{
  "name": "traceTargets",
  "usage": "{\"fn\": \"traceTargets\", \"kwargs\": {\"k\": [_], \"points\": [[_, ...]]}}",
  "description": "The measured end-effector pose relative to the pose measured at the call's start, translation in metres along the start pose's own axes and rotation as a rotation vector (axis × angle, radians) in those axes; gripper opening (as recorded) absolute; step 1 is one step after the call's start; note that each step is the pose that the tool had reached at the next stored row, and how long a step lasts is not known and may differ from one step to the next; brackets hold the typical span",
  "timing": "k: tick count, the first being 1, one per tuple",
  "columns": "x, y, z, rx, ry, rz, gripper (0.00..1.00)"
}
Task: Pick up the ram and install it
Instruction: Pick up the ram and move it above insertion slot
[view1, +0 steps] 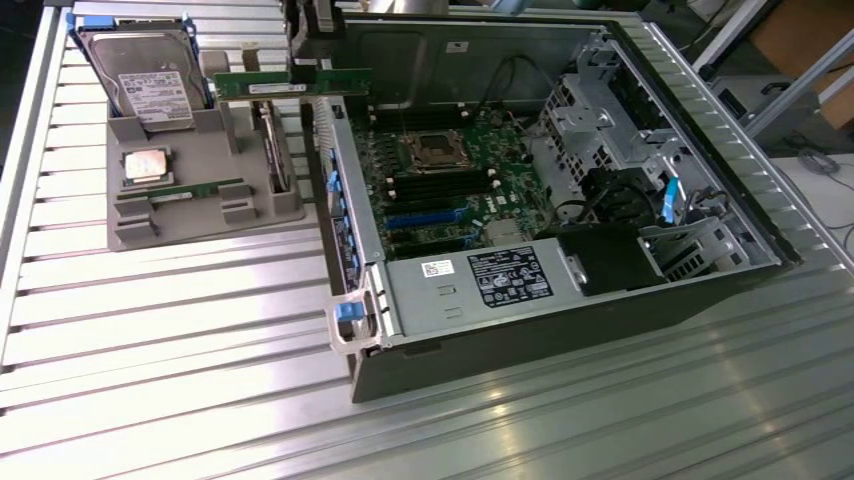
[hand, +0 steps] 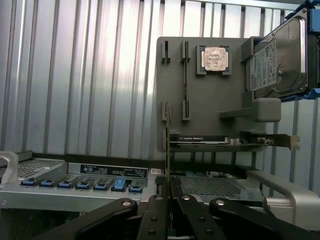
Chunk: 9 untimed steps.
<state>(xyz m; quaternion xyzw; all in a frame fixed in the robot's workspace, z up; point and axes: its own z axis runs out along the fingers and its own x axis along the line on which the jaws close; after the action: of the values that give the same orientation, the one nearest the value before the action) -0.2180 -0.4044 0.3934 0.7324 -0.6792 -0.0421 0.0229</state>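
While aloft, ram (view1: 260, 85) in end effector (view1: 310, 76)

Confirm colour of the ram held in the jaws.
The ram is green; the exterior view shows it best.

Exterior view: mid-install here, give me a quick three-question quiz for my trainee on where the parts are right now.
1. True or false: the gripper is shut on the ram, which is out of the gray tray.
2. The second ram sits: A) in the tray, B) in a motherboard slot, C) on the power supply.
3. Which part lies in the tray between the hard drive and the second ram?
Key: 1 true; 2 A; 3 the CPU.
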Motion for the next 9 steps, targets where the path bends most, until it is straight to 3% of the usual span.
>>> {"fn": "traceTargets", "kwargs": {"k": [9], "points": [[0.001, -0.0141, -0.0013, -0.0064, -0.0004, 0.000, 0.13]]}}
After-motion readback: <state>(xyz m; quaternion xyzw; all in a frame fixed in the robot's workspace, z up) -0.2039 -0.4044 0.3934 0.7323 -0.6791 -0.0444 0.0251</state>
